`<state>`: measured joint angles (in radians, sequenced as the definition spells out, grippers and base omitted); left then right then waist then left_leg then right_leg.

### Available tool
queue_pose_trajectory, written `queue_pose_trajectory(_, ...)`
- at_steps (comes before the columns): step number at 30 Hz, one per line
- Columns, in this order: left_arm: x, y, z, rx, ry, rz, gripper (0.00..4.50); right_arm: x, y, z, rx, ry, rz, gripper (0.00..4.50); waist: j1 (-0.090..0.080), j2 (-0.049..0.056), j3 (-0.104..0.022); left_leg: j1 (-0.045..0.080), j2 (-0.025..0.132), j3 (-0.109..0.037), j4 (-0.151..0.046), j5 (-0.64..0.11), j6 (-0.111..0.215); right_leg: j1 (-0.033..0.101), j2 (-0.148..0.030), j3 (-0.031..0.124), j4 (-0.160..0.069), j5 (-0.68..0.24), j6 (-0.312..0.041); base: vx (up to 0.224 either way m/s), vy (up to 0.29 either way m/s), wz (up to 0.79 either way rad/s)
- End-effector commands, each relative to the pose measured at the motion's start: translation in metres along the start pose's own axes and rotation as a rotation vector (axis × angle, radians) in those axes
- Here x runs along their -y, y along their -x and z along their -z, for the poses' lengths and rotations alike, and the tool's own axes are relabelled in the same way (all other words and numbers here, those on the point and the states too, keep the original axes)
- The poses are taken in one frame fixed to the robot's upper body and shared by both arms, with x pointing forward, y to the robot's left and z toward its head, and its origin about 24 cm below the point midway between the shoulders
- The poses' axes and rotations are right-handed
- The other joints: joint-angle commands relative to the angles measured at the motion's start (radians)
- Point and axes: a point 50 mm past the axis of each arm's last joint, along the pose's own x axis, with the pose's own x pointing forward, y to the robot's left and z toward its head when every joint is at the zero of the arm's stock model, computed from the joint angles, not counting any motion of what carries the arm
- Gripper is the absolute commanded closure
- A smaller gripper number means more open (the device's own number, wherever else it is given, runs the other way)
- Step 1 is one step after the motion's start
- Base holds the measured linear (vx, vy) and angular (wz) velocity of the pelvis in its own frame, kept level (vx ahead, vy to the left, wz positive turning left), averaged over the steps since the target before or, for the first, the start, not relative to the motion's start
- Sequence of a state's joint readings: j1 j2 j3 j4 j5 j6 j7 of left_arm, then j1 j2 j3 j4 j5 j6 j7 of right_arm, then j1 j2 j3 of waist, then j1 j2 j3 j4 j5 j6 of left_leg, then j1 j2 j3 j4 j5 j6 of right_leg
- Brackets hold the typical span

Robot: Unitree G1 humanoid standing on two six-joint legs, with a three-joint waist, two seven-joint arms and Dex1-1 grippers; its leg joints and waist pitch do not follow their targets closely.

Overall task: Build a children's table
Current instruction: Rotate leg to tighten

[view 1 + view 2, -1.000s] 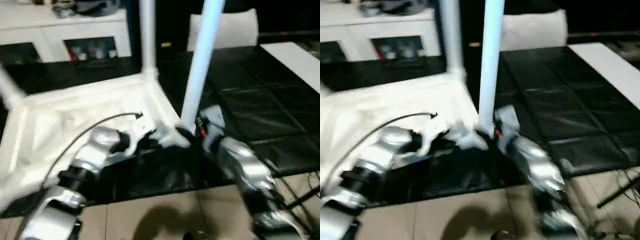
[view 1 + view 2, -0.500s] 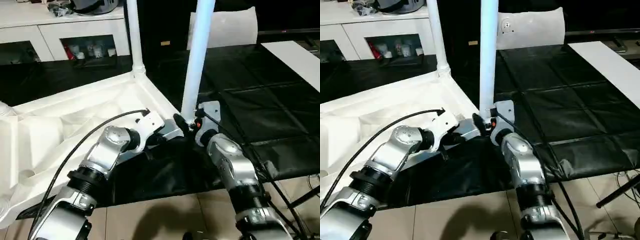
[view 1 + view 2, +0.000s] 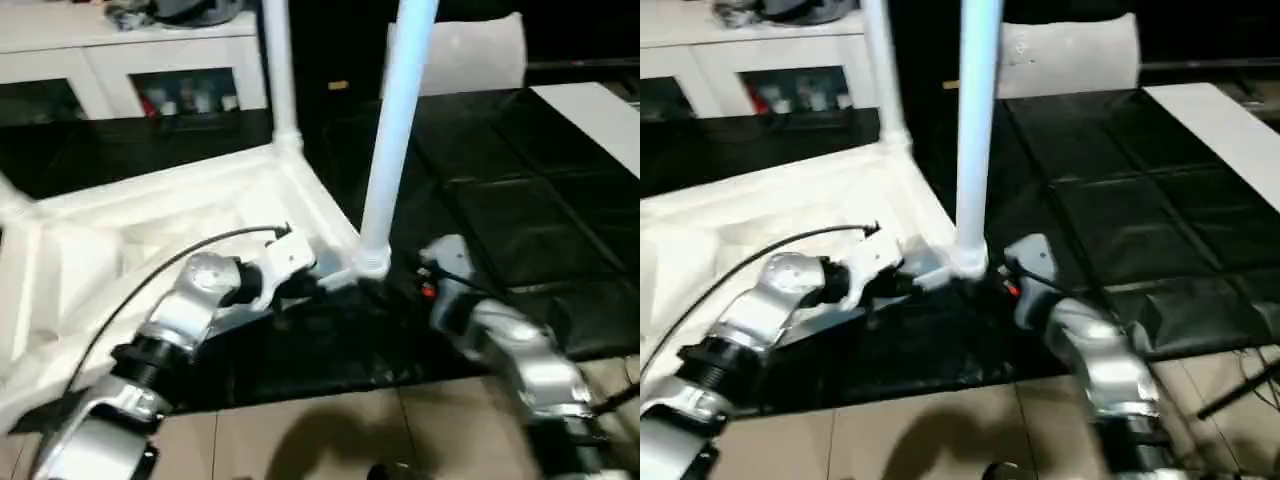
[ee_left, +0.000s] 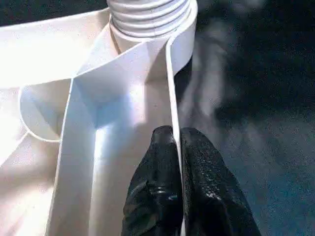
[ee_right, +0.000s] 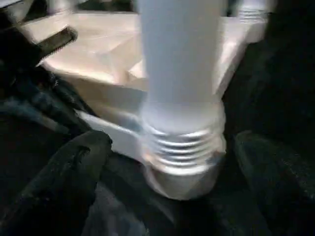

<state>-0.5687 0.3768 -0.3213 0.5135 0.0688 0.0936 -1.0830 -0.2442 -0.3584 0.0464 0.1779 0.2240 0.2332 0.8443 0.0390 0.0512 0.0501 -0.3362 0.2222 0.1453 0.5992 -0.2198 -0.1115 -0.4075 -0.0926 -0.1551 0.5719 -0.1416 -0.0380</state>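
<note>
The children's table lies upside down, its white ribbed top (image 3: 150, 230) on a black mat. One white leg (image 3: 278, 70) stands in the far corner socket. A second leg (image 3: 395, 130) stands upright in the near right corner socket, its threaded base (image 5: 182, 142) showing above the socket. My left gripper (image 4: 175, 135) is shut on the table top's thin rim wall just beside that socket. My right gripper (image 3: 400, 290) is open at the leg's base, one black finger (image 5: 74, 167) on each side of the threads and clear of them.
A black mat (image 3: 500, 200) covers the work table to the right, with tiled floor (image 3: 300, 430) in front. A white cabinet (image 3: 130, 50) stands at the back left, a flat white panel (image 3: 470, 55) at the back, a long white strip (image 3: 590, 115) at the right.
My right gripper has opened off the near leg's base and its arm has drawn back a little. The left gripper keeps its grip on the rim. The camera has shifted.
</note>
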Motion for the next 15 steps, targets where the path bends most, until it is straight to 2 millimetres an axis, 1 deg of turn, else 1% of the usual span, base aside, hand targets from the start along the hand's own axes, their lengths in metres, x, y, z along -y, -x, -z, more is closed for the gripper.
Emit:
queue_pose_trajectory(1, -0.001, 0.004, -0.013, 0.018, -0.101, 0.082, 4.5, -0.004, 0.003, -0.008, 0.01, 0.04, -0.105, 0.05, 0.006, -0.01, -0.071, -0.015, -0.005, 0.017, -0.063, -0.128, 0.114, 0.072, -0.046, 0.053, -0.075, -0.367, -0.093, 0.0, 0.0, 0.0)
queue_pose_trajectory(2, 0.0, 0.005, -0.012, 0.007, -0.119, 0.128, 4.5, -0.003, 0.007, -0.009, -0.012, 0.057, -0.151, 0.05, 0.009, -0.012, -0.071, -0.015, -0.004, 0.017, -0.064, -0.126, 0.112, 0.072, -0.047, 0.053, -0.075, -0.368, -0.092, 0.0, 0.0, 0.0)
queue_pose_trajectory(3, 0.003, 0.006, -0.011, -0.006, -0.145, 0.188, 4.5, -0.001, 0.01, -0.011, -0.034, 0.076, -0.196, 0.05, 0.015, -0.014, -0.072, -0.014, -0.003, 0.017, -0.064, -0.123, 0.113, 0.073, -0.048, 0.053, -0.073, -0.37, -0.092, 0.0, 0.0, 0.0)
queue_pose_trajectory(5, 0.006, 0.007, -0.011, -0.012, -0.168, 0.239, 4.5, 0.001, 0.01, -0.012, -0.065, 0.105, -0.244, 0.05, 0.025, -0.014, -0.073, -0.014, 0.0, 0.018, -0.064, -0.106, 0.111, 0.07, -0.049, 0.056, -0.068, -0.351, -0.106, 0.0, 0.0, 0.0)
queue_pose_trajectory(6, 0.006, 0.007, -0.012, -0.013, -0.173, 0.248, 4.5, 0.001, 0.01, -0.012, -0.073, 0.112, -0.256, 0.05, 0.027, -0.013, -0.073, -0.014, -0.001, 0.018, -0.063, -0.106, 0.11, 0.071, -0.049, 0.054, -0.067, -0.35, -0.11, 0.0, 0.0, 0.0)
queue_pose_trajectory(7, 0.007, 0.007, -0.012, -0.014, -0.182, 0.266, 4.5, 0.0, 0.009, -0.012, -0.091, 0.126, -0.286, 0.05, 0.027, -0.016, -0.072, -0.014, -0.001, 0.019, -0.063, -0.106, 0.11, 0.07, -0.048, 0.055, -0.069, -0.351, -0.11, 0.0, 0.0, 0.0)
queue_pose_trajectory(8, 0.008, 0.006, -0.012, -0.015, -0.193, 0.288, 4.5, -0.001, 0.009, -0.012, -0.11, 0.143, -0.326, 0.05, 0.032, -0.015, -0.073, -0.014, 0.001, 0.019, -0.063, -0.105, 0.108, 0.07, -0.05, 0.056, -0.066, -0.351, -0.112, 0.0, 0.0, 0.0)
queue_pose_trajectory(10, 0.008, 0.006, -0.013, -0.021, -0.217, 0.313, 4.5, -0.004, 0.007, -0.012, -0.136, 0.169, -0.38, 0.05, 0.042, -0.016, -0.073, -0.013, 0.001, 0.02, -0.063, -0.103, 0.106, 0.069, -0.05, 0.056, -0.065, -0.354, -0.111, 0.0, 0.0, 0.0)
queue_pose_trajectory(11, 0.008, 0.006, -0.014, -0.024, -0.235, 0.334, 4.5, -0.007, 0.005, -0.011, -0.151, 0.192, -0.422, 0.05, 0.048, -0.02, -0.073, -0.011, 0.001, 0.022, -0.062, -0.109, 0.104, 0.067, -0.05, 0.057, -0.067, -0.365, -0.107, 0.0, 0.0, 0.0)
queue_pose_trajectory(12, 0.009, 0.005, -0.015, -0.023, -0.245, 0.35, 4.5, -0.008, 0.002, -0.011, -0.159, 0.208, -0.445, 0.05, 0.052, -0.02, -0.073, -0.012, 0.001, 0.022, -0.063, -0.113, 0.1, 0.068, -0.052, 0.056, -0.068, -0.377, -0.103, 0.0, 0.0, 0.0)
queue_pose_trajectory(14, 0.009, 0.005, -0.016, -0.024, -0.251, 0.357, 4.5, -0.008, 0.001, -0.011, -0.161, 0.214, -0.453, 0.05, 0.054, -0.021, -0.073, -0.012, 0.001, 0.021, -0.064, -0.111, 0.096, 0.068, -0.051, 0.056, -0.067, -0.38, -0.099, 0.0, 0.0, 0.0)
queue_pose_trajectory(15, 0.009, 0.005, -0.016, -0.026, -0.258, 0.367, 4.5, -0.009, -0.001, -0.011, -0.163, 0.217, -0.462, 0.05, 0.054, -0.024, -0.073, -0.013, 0.002, 0.02, -0.064, -0.107, 0.093, 0.069, -0.051, 0.057, -0.066, -0.377, -0.097, 0.0, 0.0, 0.0)
